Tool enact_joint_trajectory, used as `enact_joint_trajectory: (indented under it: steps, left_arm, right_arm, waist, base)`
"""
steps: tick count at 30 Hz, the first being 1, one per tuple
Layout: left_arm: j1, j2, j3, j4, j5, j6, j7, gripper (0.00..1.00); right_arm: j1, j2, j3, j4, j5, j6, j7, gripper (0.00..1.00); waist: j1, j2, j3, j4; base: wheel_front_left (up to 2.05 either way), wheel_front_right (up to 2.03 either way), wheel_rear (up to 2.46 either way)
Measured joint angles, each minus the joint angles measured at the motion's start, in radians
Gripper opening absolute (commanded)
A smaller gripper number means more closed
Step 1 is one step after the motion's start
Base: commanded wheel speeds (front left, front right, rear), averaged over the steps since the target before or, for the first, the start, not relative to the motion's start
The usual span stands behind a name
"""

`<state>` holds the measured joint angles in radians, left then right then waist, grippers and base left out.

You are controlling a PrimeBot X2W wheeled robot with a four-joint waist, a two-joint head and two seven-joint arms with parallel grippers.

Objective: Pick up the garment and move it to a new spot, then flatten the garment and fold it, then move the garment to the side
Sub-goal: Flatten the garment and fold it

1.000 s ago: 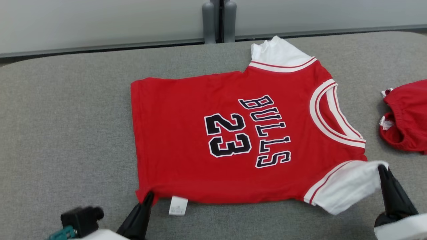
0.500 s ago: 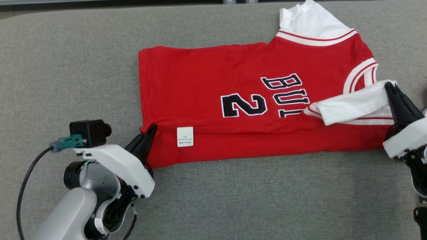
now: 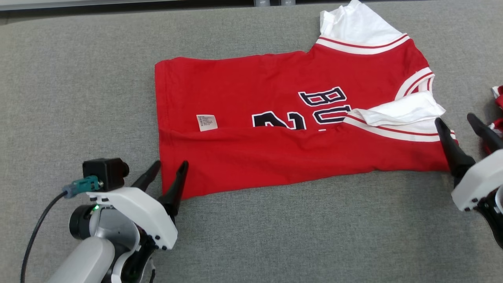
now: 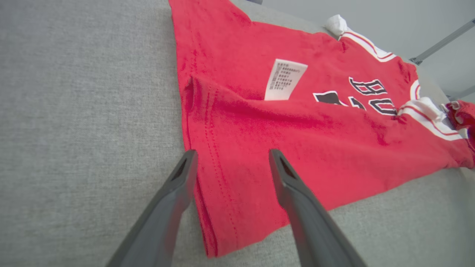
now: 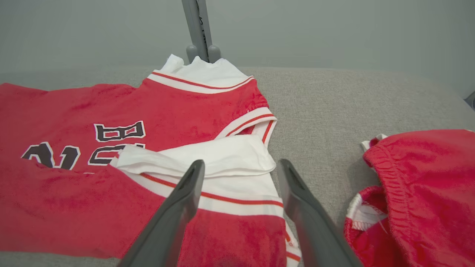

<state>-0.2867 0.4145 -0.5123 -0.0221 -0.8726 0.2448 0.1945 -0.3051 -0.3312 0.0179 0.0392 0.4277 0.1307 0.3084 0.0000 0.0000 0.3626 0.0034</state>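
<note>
Red jersey (image 3: 275, 165), one; red bundle (image 5: 426, 193), one — left gripper (image 3: 170, 162), right gripper (image 3: 454, 118) agape.

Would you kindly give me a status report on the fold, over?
Left pincer open at hem corner; right pincer open at sleeve end. Jersey near edge folded over, unheld. Second red garment beside right pincer.

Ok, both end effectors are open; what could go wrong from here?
The left end effector straddles the folded corner of the jersey; retracting low could drag it open. The white sleeve lies bunched on the fold, so the next fold may trap a crease. The red shorts sit beside the right end effector and could snag.
</note>
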Motion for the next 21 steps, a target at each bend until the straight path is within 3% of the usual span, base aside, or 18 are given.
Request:
enact_joint_trajectory:
  steps: [8, 13, 15, 17, 19, 20, 21]
  left_arm:
    - [0.07, 0.046, -0.026, -0.039, 0.005, 0.021, 0.045, 1.0]
    - [0.034, 0.052, -0.041, -0.036, -0.01, -0.007, 0.084, 1.0]
    - [0.016, 0.052, -0.047, -0.035, -0.012, -0.02, 0.093, 0.43]
    - [0.003, 0.052, -0.05, -0.035, -0.023, -0.045, 0.104, 0.0]
    - [-0.011, 0.056, -0.058, -0.032, -0.044, -0.078, 0.12, 0.0]
    - [-0.013, 0.051, -0.068, -0.032, -0.048, -0.091, 0.131, 0.0]
    - [-0.013, 0.051, -0.072, -0.031, -0.054, -0.099, 0.137, 0.0]
  right_arm:
    - [0.109, -0.042, -0.034, -0.088, -0.069, 0.0, 0.135, 1.0]
    - [0.08, -0.035, -0.031, -0.054, -0.108, 0.0, 0.216, 1.0]
    - [0.046, -0.031, -0.024, -0.02, -0.116, 0.0, 0.235, 1.0]
    - [0.023, -0.033, -0.008, 0.006, -0.123, 0.0, 0.247, 1.0]
    - [0.003, -0.043, -0.002, 0.026, -0.118, 0.0, 0.256, 0.1]
    - [-0.004, -0.045, 0.001, 0.034, -0.112, 0.0, 0.258, 0.0]
    - [-0.003, -0.051, 0.01, 0.035, -0.101, 0.0, 0.265, 0.0]
  waist:
    - [0.0, 0.0, 0.023, -0.021]
    - [0.0, 0.0, 0.07, -0.016]
    - [0.0, 0.0, 0.092, -0.014]
    - [0.0, 0.0, 0.109, -0.01]
    - [0.0, 0.0, 0.115, -0.003]
    - [0.0, 0.0, 0.112, 0.0]
    - [0.0, 0.0, 0.106, 0.002]
  base:
    - [0.0, 0.0, 0.0]
    - [0.0, 0.0, 0.0]
    - [0.0, 0.0, 0.0]
    - [0.0, 0.0, 0.0]
    - [0.0, 0.0, 0.0]
    - [0.0, 0.0, 0.0]
    - [0.0, 0.0, 0.0]
